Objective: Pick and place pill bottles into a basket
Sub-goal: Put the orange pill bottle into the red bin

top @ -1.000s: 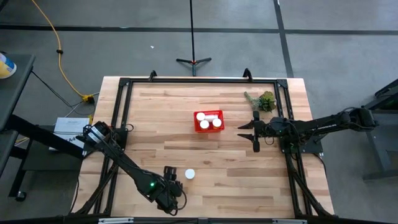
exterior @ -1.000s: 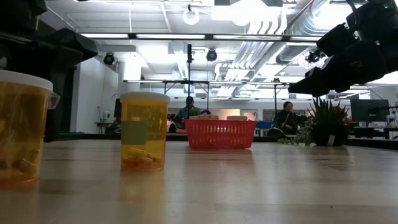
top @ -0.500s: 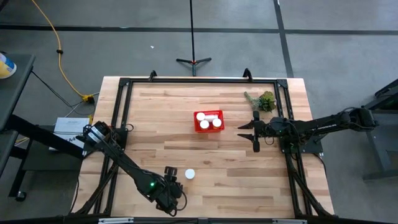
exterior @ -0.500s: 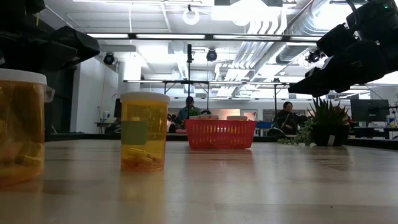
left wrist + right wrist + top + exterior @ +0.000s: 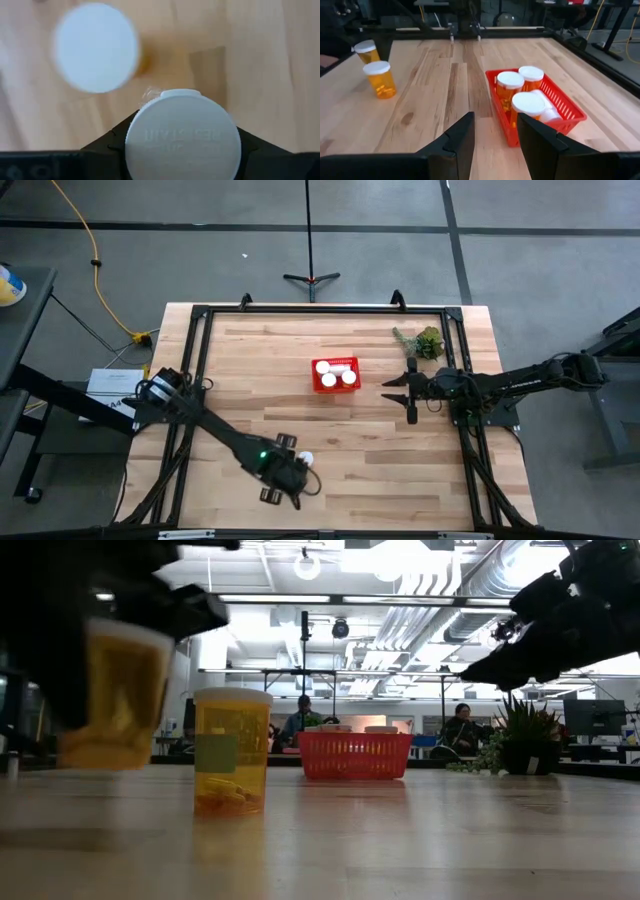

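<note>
The left pincer [image 5: 290, 477] pinches an amber pill bottle [image 5: 183, 134], seemingly lifted off the table [image 5: 250, 380], just beside another bottle [image 5: 232, 751] standing there. The right pincer [image 5: 400, 392] waits spread, right of the red basket [image 5: 335, 375] holding bottles.

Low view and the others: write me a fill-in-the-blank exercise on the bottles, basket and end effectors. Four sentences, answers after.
1. The left end effector is shut on a pill bottle whose cap is ___.
2. The basket holding other bottles is coloured ___.
3. The second bottle, gripped by nothing, stands ___.
4. The right end effector waits beside the basket with its fingers ___.

Missing words: white; red; upright; open.
</note>
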Tool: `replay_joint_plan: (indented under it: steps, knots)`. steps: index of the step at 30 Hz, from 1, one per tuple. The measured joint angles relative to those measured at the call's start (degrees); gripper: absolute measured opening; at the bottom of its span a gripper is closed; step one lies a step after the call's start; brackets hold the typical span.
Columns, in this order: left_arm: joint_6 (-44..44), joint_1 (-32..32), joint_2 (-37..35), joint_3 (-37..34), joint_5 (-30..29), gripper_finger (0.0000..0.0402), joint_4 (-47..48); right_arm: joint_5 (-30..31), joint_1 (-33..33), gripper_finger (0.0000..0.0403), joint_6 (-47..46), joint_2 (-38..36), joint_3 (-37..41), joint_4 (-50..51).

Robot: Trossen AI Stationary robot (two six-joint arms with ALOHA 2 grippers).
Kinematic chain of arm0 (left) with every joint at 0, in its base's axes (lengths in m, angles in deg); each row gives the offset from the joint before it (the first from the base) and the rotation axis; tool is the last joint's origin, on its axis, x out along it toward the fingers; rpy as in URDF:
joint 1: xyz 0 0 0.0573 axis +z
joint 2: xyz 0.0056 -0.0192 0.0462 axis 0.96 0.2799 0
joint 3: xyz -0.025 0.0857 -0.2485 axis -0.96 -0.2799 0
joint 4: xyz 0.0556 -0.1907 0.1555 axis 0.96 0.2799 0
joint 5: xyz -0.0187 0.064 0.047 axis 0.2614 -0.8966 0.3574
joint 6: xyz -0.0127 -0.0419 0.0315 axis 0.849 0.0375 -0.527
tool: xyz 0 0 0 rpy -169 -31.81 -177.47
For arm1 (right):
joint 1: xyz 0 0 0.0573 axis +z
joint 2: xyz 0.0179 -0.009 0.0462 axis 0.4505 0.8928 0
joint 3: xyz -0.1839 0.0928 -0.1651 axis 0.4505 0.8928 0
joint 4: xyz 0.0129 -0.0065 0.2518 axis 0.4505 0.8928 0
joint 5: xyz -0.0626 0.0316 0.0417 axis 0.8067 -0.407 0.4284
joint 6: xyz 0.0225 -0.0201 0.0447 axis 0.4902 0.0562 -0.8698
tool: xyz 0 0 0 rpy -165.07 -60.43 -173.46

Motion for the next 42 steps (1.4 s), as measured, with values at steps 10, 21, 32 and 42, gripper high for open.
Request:
replay_joint_plan:
  steps: [10, 21, 32, 42]
  knots:
    - [-10.6, 9.1, 0.0, 15.3, 1.3, 0.0225, 18.2, 0.1, 0.0, 0.0139, 0.0, 0.0, 0.0, -1.6]
    - [-25.9, 21.4, -0.1, 21.1, 2.7, 0.0228, 17.6, 0.1, 0.0, 0.0139, 0.0, 0.0, 0.0, -3.2]
    - [-35.1, 33.5, -0.1, 21.1, 6.4, 0.0225, 14.8, 0.1, 0.0, 0.0139, 0.0, 0.0, 0.0, -3.2]
    - [-41.3, 40.4, 0.5, 20.2, 13.9, 0.0219, 7.2, 0.1, 0.0, 0.0139, 0.0, 0.0, 0.0, -3.2]
